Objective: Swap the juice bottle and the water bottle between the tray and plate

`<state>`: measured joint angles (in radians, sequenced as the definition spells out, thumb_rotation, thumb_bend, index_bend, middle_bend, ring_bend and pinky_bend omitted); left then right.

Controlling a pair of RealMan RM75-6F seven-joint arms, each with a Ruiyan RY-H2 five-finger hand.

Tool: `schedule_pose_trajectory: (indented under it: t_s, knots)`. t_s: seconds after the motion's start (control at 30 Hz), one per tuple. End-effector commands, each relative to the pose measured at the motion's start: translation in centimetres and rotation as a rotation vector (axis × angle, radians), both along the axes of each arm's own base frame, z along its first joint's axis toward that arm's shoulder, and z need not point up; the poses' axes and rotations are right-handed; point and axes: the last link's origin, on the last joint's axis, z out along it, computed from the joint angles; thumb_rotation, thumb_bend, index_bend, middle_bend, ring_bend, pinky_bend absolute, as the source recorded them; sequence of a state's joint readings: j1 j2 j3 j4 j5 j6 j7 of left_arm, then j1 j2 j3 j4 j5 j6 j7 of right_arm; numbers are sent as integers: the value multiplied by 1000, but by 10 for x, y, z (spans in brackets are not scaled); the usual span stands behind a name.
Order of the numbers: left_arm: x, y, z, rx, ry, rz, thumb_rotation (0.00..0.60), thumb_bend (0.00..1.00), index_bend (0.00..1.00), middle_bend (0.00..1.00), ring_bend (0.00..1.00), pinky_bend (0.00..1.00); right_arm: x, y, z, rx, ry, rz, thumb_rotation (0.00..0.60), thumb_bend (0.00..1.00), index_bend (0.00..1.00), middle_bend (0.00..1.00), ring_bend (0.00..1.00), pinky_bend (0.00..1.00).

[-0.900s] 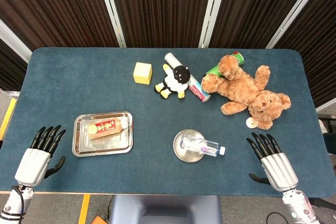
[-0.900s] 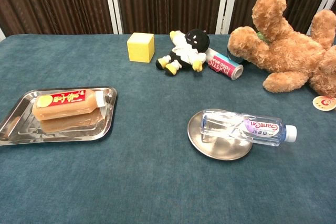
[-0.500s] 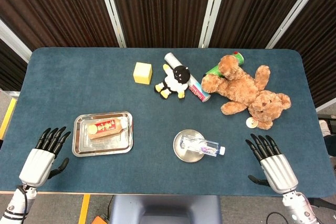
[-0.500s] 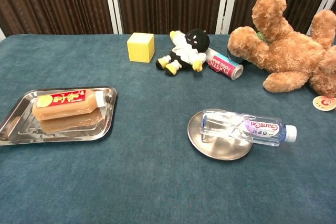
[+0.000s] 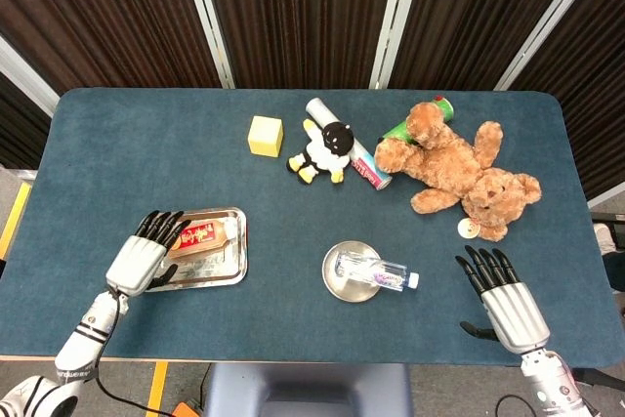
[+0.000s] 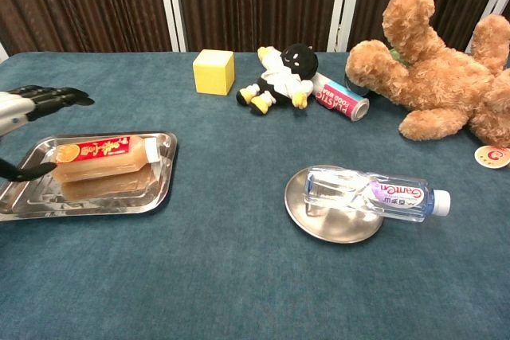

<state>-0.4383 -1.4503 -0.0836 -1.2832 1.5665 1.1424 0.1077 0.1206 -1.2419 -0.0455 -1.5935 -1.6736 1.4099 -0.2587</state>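
Your juice bottle (image 6: 100,157) is lying in the tray (image 6: 163,174), water bottle (image 6: 382,194) overhanging the plate (image 6: 319,227); both hands, left (image 5: 148,251) and right (image 5: 501,297), are spreading empty fingers.

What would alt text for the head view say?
A robot's left hand hovers open over a juice bottle lying in a metal tray. Its right hand waits open beside a water bottle lying across a plate.

Orange juice bottle (image 6: 100,157), silver tray (image 6: 163,177), yellow cube (image 6: 213,72).
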Motion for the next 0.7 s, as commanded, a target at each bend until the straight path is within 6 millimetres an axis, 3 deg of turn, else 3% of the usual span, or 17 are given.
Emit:
schedule_pose_trajectory:
  t_s: [0.03,0.53,0.63,0.7]
  knots:
    - [2,14,-10,-16,0,34,600,386,0,0,0,75,0,-1,-1,1,2,-2,600,217,0,0,0,0]
    - [4,38,-41,-62,22,123,600,372,0,0,0,102,0,1,0,26,-11,0,600,217,0,0,0,0]
    - [3,40,-46,-75,39,136,600,373,0,10,9,177,0,0,1,25,-14,-1,600,217,0,0,0,0]
    - [4,42,-48,-67,50,133,600,369,15,83,86,257,0,0,1,27,-11,-2,600,217,0,0,0,0]
